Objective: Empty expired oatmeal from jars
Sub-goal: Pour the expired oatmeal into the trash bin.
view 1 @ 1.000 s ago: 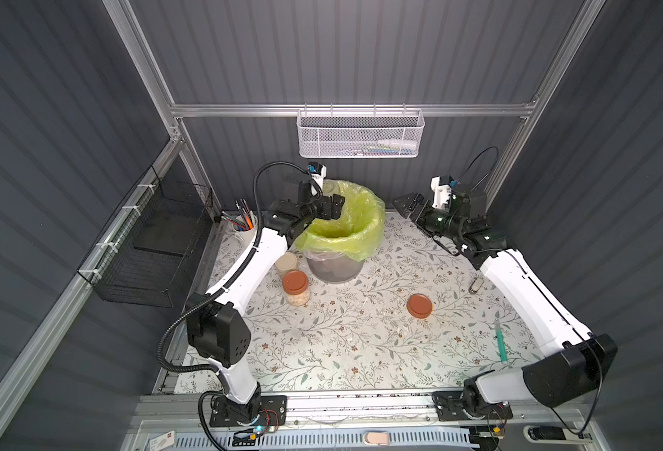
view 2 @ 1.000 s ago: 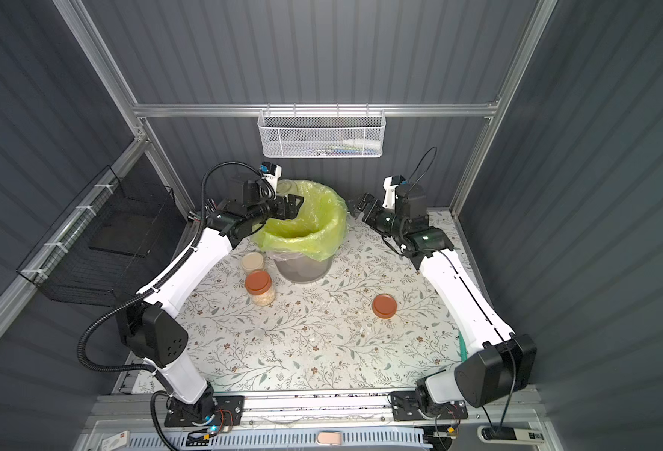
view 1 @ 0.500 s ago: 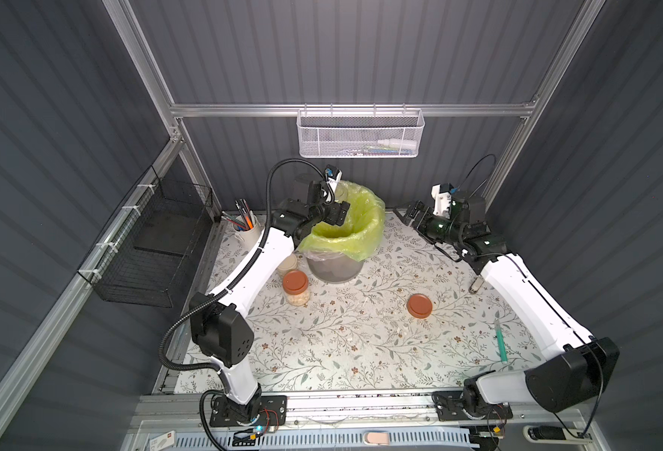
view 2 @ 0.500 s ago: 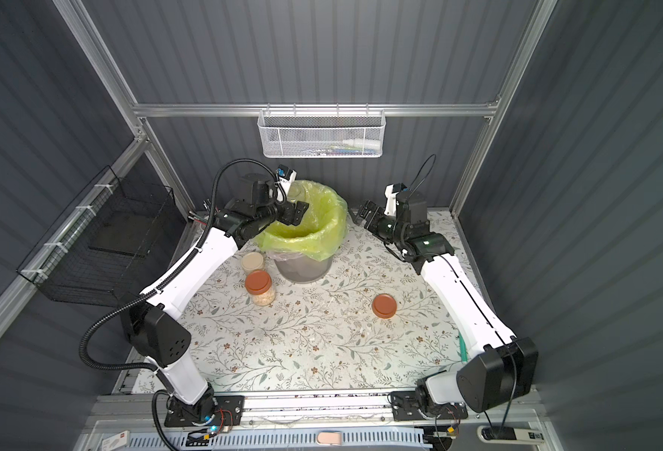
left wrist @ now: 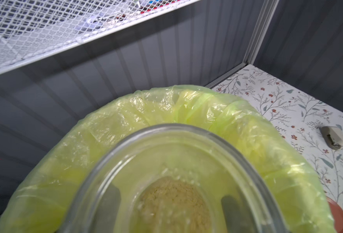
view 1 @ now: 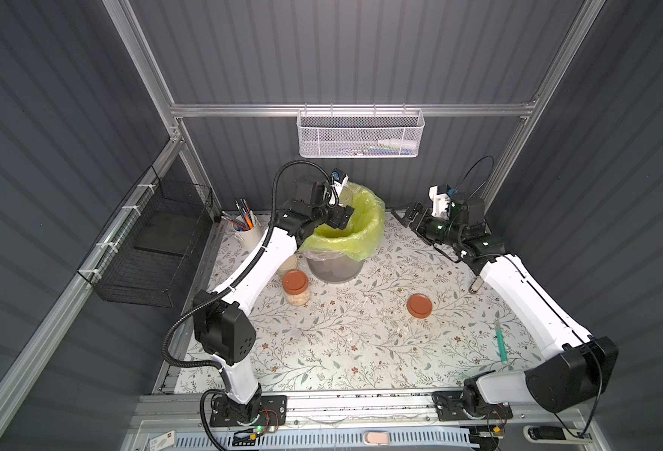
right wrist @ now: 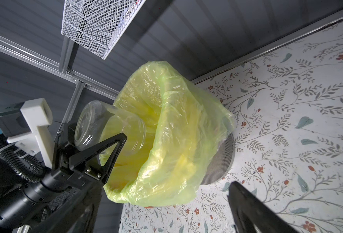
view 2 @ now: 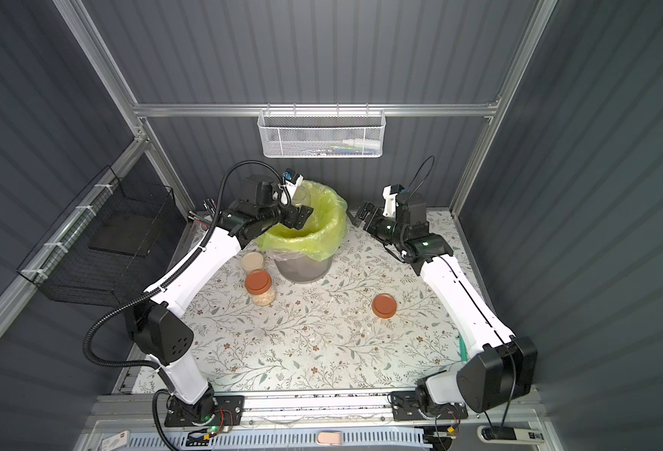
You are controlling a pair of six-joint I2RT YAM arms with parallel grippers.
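1. Since a second ago the left claw has turned a little; the open jar it pinches now tips, mouth inside the yellow-green bag.
2. Oatmeal shows beige through the jar's glass, past the claw's tips; in jar or bag, cannot tell.
3. Right claw, spread and empty, faces the left claw across the bag, barely shifted.
4. Terracotta-lidded jar and cream-lidded jar stand below the left claw's arm; loose lid lies nearer the right claw.
5. White tag at the rig's front: print too small to read.
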